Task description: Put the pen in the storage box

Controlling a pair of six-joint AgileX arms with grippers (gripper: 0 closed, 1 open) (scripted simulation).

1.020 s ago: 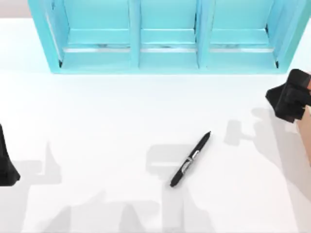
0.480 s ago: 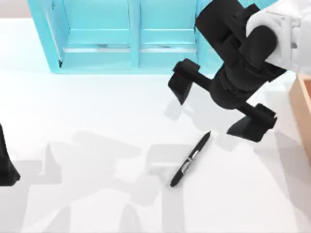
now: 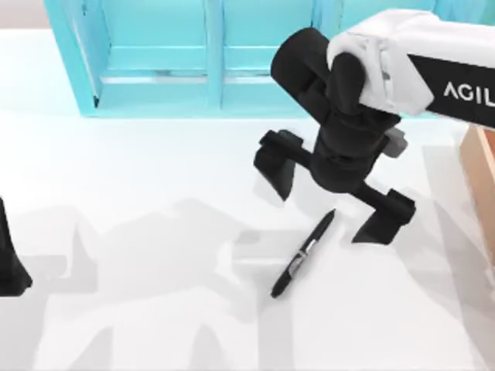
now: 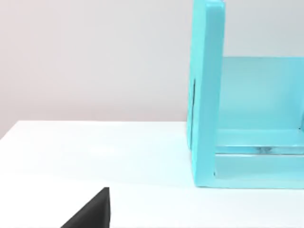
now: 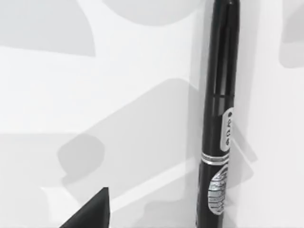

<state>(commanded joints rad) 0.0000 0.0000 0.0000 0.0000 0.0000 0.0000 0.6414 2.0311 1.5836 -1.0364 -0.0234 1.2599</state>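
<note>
The slim black pen (image 3: pixel 303 253) with its silver clip lies slantwise on the white table, a little right of centre. In the right wrist view the pen (image 5: pixel 219 118) runs lengthwise across the white surface. My right gripper (image 3: pixel 331 199) hangs open above the pen's upper end, one finger (image 3: pixel 274 166) to its left and the other finger (image 3: pixel 384 219) to its right. The storage box (image 3: pixel 481 158) shows as a light brown wall at the right edge. My left gripper (image 3: pixel 9 259) is parked at the left edge of the table.
A large turquoise three-compartment shelf unit (image 3: pixel 255 58) stands along the back of the table, and its end wall (image 4: pixel 206 95) appears in the left wrist view. White table surface (image 3: pixel 139 178) stretches between the shelf and the pen.
My right arm swept in from the right edge, over the shelf front, and has come down and left toward the pen's upper end. The pen and left arm have not moved.
</note>
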